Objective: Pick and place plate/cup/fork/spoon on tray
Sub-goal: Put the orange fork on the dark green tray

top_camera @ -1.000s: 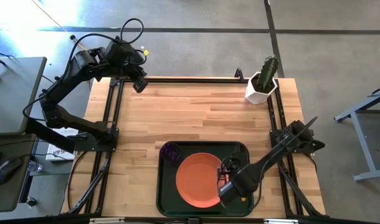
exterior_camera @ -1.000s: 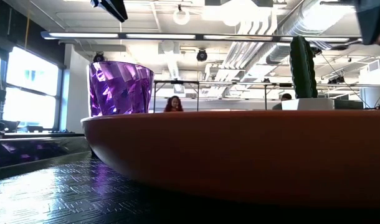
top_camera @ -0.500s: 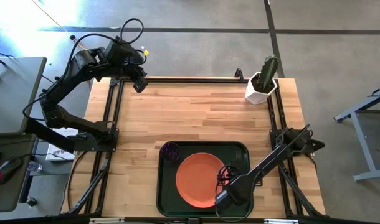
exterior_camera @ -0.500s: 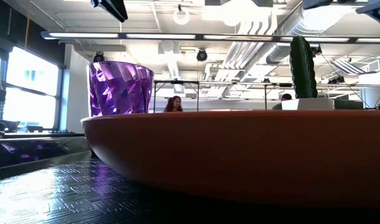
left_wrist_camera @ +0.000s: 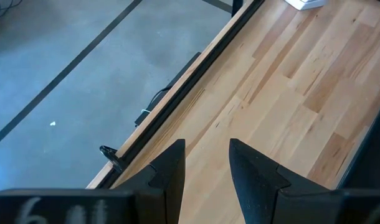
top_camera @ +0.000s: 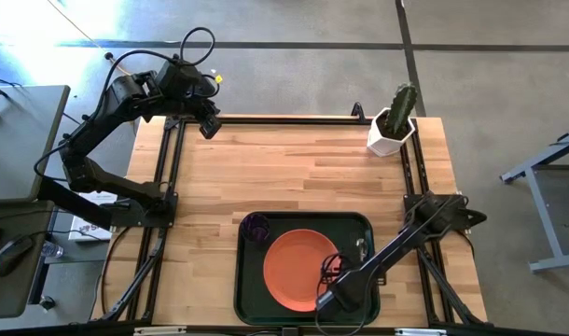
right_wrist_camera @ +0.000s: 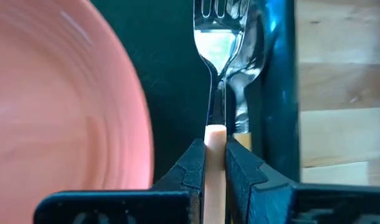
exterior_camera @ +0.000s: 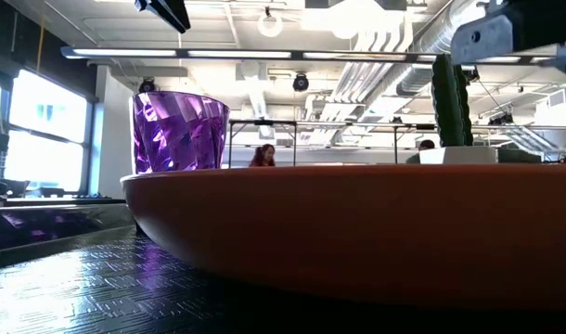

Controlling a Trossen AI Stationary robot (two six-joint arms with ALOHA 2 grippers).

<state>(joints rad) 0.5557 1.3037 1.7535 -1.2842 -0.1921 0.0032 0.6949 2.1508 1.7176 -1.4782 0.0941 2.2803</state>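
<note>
High view: both arms are showing over a wooden table [top_camera: 294, 177], the left one folded back at the far left corner, the right one reaching in over the tray.
Tray [top_camera: 252, 289]: lying at the table's near edge, carrying the plate, the cup, the fork and the spoon.
Plate [top_camera: 289, 271]: resting flat in the tray's middle.
Cup [top_camera: 257, 227]: standing upright in the tray's far left corner, just beside the plate.
Right hand [right_wrist_camera: 215, 163]: hovering at the tray's near right part, its fingers pinching the fork's tan handle.
Fork [right_wrist_camera: 216, 37]: pointing tines away from the right hand, sitting in the strip of tray between the plate and the tray's right wall.
Spoon [right_wrist_camera: 247, 62]: lying just beside the fork, partly under it, against the tray's right wall.
Left hand [left_wrist_camera: 205, 165]: idling above the table's far left edge, fingers slightly parted, gripping nothing.
Cactus pot [top_camera: 393, 131]: standing at the table's far right corner, well apart from the tray.
</note>
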